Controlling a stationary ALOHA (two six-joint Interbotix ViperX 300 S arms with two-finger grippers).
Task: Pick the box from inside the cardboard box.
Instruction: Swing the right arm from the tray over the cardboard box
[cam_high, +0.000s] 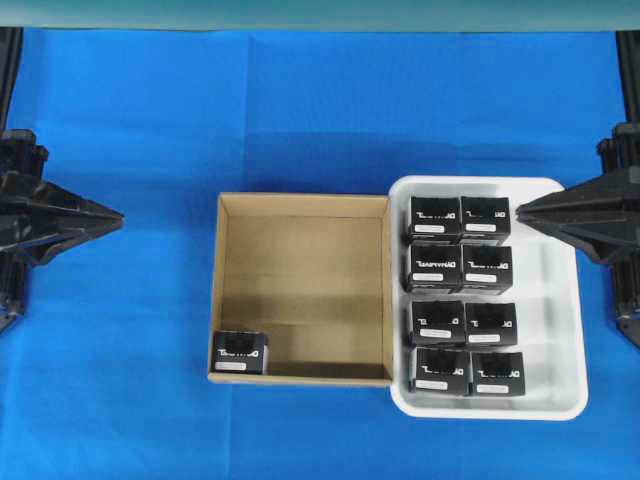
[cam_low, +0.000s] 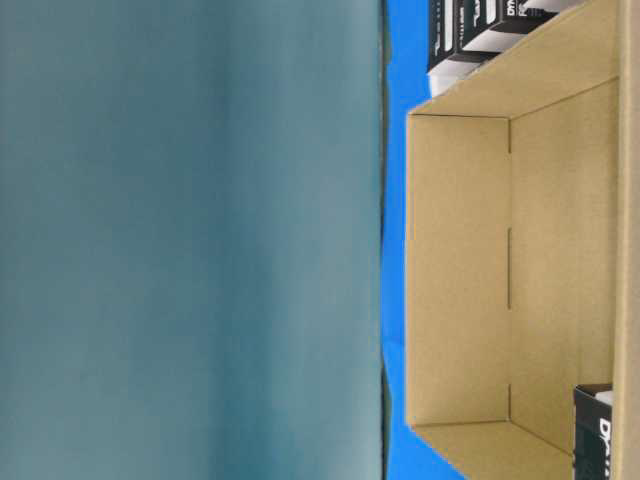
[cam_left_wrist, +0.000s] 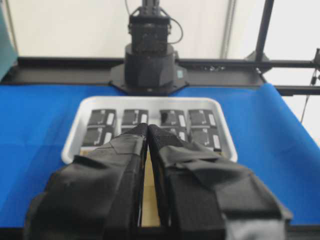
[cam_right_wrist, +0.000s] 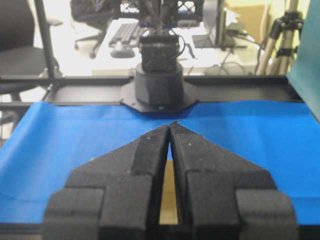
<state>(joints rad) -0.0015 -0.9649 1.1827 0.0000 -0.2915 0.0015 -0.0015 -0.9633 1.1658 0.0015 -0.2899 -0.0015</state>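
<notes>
The box (cam_high: 240, 352) sits in the near left corner of the cardboard box (cam_high: 303, 289) in the overhead view, alone there. Eight like boxes fill the white tray (cam_high: 557, 330) touching the carton's right side. The left tool (cam_high: 112, 214) and right tool (cam_high: 525, 209) hang at the edges of the blue surface (cam_high: 300, 110), both closed tip to tip, holding nothing.

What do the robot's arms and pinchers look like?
Both are black. The left gripper has two long wedge-shaped jaws wrapped in wrinkly black tape. The right gripper has smooth black jaws, narrowing to a point. From above they look like dark arrowheads. Cables loop at the arm bases, and a small label shows on one.
</notes>
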